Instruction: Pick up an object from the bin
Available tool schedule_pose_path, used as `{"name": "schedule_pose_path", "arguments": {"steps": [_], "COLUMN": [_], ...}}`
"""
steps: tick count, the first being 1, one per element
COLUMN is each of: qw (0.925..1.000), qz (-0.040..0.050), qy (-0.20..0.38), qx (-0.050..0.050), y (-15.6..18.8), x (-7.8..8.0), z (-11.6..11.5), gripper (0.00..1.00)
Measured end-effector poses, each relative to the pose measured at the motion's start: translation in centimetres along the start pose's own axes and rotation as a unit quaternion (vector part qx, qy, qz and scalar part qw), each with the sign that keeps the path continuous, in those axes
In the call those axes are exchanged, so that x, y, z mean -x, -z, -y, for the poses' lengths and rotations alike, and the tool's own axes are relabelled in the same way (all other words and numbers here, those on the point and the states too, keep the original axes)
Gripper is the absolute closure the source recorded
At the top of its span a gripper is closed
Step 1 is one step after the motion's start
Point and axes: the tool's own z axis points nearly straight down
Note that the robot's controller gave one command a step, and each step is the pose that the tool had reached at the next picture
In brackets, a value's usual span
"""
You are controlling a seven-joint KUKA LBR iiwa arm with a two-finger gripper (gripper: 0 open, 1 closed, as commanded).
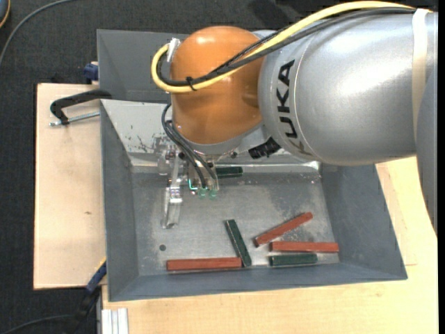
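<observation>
My gripper (169,218) hangs under the orange cover over the bin's left-middle floor, above a bare patch. A long red-brown bar (204,264) lies flat along the front wall, just below and to the right of it. A dark green bar (237,242) lies at a slant, its lower end touching the red-brown bar's right end. Another dark green bar (228,172) lies by the back wall, partly hidden under the arm.
Toward the front right lie a tilted red-brown bar (283,229), a second red-brown bar (304,247) and a short dark green bar (293,259) close together. The arm and its orange cover hide much of the bin's back.
</observation>
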Motion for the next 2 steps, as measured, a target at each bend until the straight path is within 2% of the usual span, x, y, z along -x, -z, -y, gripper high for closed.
{"name": "schedule_pose_path", "arguments": {"steps": [1,2], "qw": [0.9997,0.9998], "qz": [0.0024,-0.0003], "qy": [0.026,0.020], "qx": [-0.002,-0.002], "y": [-6.5,-14.1], "x": [6.8,5.7], "z": [8.3,14.5], "gripper": [0.00,0.00]}}
